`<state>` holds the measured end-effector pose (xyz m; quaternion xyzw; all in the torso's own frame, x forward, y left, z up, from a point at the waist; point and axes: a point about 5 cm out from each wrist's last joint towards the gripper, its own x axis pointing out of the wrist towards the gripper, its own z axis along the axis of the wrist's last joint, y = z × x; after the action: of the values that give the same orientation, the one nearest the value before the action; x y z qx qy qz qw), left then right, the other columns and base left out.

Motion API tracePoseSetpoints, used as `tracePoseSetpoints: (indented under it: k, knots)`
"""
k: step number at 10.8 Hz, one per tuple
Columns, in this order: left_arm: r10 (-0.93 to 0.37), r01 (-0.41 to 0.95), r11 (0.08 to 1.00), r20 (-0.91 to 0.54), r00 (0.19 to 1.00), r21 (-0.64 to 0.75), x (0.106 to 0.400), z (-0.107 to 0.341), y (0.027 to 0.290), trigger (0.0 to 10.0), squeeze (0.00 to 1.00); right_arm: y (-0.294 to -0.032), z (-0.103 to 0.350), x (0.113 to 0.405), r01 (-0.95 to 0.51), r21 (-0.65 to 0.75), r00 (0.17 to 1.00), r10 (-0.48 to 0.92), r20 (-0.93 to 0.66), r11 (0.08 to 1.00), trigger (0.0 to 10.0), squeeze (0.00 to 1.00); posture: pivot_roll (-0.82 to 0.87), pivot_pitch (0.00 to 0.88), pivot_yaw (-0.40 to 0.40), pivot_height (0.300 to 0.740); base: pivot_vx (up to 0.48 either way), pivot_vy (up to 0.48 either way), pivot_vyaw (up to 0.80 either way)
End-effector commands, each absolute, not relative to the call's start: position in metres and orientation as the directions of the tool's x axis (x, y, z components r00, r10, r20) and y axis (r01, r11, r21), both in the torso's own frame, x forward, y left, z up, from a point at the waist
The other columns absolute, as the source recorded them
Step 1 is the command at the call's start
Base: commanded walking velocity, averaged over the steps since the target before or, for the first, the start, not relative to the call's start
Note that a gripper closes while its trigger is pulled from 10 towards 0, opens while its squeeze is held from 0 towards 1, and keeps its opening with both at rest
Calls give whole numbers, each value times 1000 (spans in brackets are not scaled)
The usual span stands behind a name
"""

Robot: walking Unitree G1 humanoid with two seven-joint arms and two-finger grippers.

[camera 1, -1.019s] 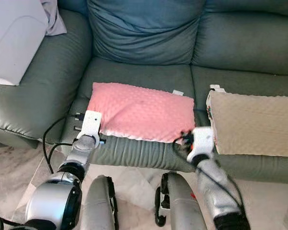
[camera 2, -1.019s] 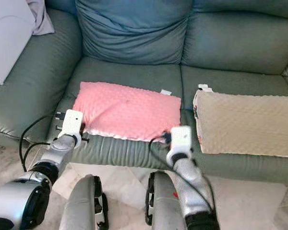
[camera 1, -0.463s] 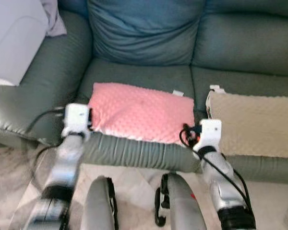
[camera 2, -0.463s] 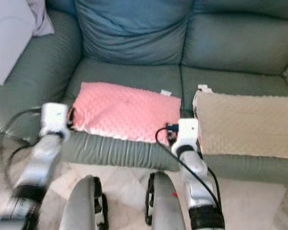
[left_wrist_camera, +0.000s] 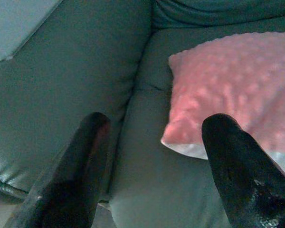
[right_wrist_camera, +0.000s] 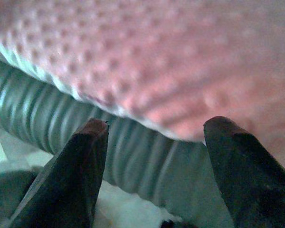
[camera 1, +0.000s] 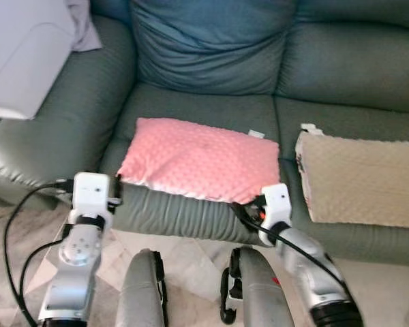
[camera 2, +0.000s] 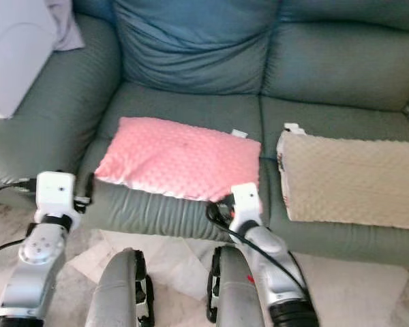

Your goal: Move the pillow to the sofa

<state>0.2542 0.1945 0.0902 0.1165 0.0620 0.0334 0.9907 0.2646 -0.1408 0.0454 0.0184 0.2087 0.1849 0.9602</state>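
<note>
A pink dotted pillow (camera 1: 201, 160) lies flat on the grey-green sofa's left seat (camera 1: 204, 109), its front edge at the seat's lip. My left gripper (left_wrist_camera: 154, 128) is open just off the pillow's front left corner, holding nothing; its wrist (camera 1: 92, 194) is in front of the seat edge. My right gripper (right_wrist_camera: 156, 122) is open too, low at the pillow's front right corner, with the ribbed seat front between its fingers (right_wrist_camera: 88, 161). In the head views it sits at the seat's lip (camera 1: 249, 204).
A beige dotted pillow (camera 1: 365, 180) lies on the right seat. A large blue cushion (camera 1: 211, 48) leans on the backrest. A white object (camera 1: 20, 54) rests on the left armrest. My legs (camera 1: 143, 293) stand on pale marble floor close to the sofa front.
Both arms have drawn back from the pillow's front corners, the left one also moving up and left. The pink pillow stays flat on the seat. The camera shifted slightly.
</note>
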Motion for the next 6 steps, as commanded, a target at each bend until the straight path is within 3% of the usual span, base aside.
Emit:
tracePoseSetpoints:
  k: [1, 6]
  knots:
    - [82, -46, 972, -147, 986, 232, 249, 87, 195, 10000, 1000, -147, 35, 260, -327, 116, 822, 343, -454, 938, 10000, 1000, 47, 195, -3, 645, 0, 0, 0]
    - [62, -25, 975, -164, 984, 220, 255, 92, 187, 10000, 1000, -176, 35, 270, -250, 13, 843, 224, -488, 968, 10000, 1000, 44, 181, -1, 645, 0, 0, 0]
